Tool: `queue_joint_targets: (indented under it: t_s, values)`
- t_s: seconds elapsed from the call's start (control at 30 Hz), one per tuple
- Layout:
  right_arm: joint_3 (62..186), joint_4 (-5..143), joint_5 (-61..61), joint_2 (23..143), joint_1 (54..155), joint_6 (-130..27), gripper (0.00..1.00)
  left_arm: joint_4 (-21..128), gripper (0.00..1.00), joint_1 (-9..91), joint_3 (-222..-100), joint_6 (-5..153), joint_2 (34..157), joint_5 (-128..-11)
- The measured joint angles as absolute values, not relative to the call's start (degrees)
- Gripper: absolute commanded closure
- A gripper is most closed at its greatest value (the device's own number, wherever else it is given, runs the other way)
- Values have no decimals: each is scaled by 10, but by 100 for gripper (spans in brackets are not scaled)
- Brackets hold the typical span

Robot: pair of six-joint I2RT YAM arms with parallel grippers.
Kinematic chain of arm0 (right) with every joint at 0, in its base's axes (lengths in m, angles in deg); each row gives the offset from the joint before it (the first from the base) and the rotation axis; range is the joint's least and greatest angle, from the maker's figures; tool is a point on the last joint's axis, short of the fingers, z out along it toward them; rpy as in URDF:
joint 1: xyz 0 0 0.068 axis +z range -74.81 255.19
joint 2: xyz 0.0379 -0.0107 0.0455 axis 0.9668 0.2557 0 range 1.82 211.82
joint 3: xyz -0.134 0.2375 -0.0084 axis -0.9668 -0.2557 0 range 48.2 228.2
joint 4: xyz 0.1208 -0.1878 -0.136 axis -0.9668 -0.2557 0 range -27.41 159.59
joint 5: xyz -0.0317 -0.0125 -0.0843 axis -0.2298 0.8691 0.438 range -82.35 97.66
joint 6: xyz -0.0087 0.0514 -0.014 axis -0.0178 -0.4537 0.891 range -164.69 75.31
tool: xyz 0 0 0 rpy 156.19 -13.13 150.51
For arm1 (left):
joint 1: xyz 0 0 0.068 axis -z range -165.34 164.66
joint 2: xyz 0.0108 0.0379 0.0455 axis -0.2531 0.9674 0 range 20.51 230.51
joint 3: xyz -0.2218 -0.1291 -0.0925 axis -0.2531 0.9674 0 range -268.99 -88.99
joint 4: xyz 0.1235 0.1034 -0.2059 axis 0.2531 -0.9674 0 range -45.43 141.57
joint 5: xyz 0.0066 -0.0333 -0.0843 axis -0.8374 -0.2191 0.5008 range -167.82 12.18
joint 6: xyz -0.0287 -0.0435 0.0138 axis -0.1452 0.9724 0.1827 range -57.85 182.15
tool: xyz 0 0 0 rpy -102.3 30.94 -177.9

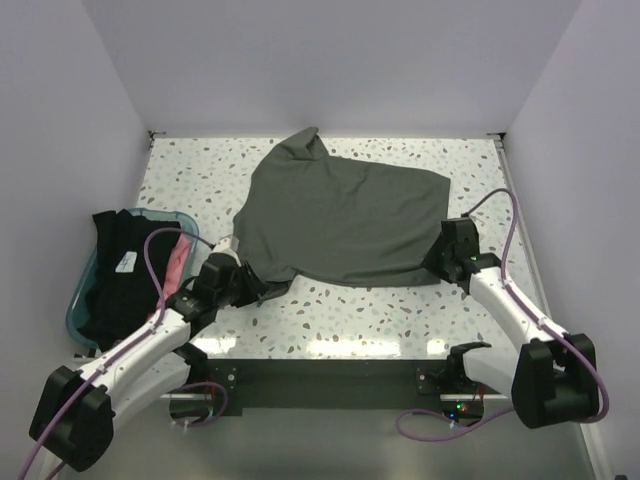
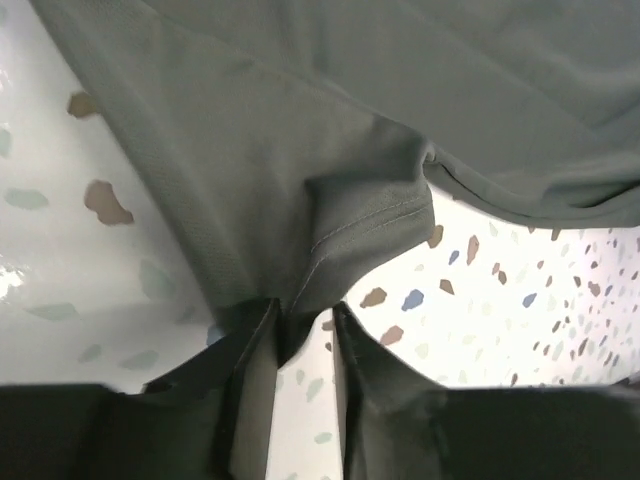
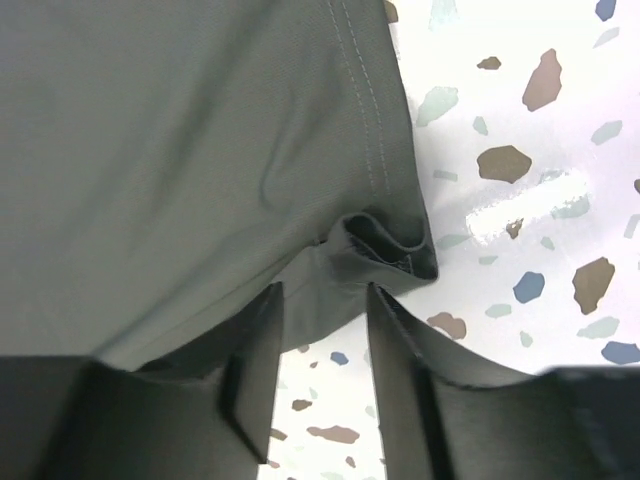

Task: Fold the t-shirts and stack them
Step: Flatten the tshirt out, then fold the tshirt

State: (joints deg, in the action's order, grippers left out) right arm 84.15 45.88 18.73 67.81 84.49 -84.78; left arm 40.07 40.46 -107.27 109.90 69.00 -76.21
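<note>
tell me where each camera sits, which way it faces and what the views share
Top external: above and behind the robot, looking down on the table; left arm and right arm show, left gripper and right gripper letting go of the olive shirt.
Left wrist: on the left arm, facing along its own fingers to a shirt corner.
Right wrist: on the right arm, same, its fingers near another corner.
Shared: all show the olive shirt and table.

1. The desk (image 1: 330, 310) has a glossy white top speckled with brown, blue and grey flecks.
2. A teal plastic tub (image 1: 160, 214) sits on its left side, toward the front.
3. Plain white walls (image 1: 330, 60) enclose three sides.
</note>
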Motion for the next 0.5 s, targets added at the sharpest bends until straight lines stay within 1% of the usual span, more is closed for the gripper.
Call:
queue_joint_targets:
  t_s: [0.1,0.2,0.5]
  values:
    - [836,447,183,639,845,-842,51,372,48,429,-1085,1103,693,-780]
    - [833,438,181,608,845,-838,50,343,41,430,-1097,1106,682,-808]
    - [809,435,182,603,846,-835,53,249,42,430,-1163,1142,681,-921]
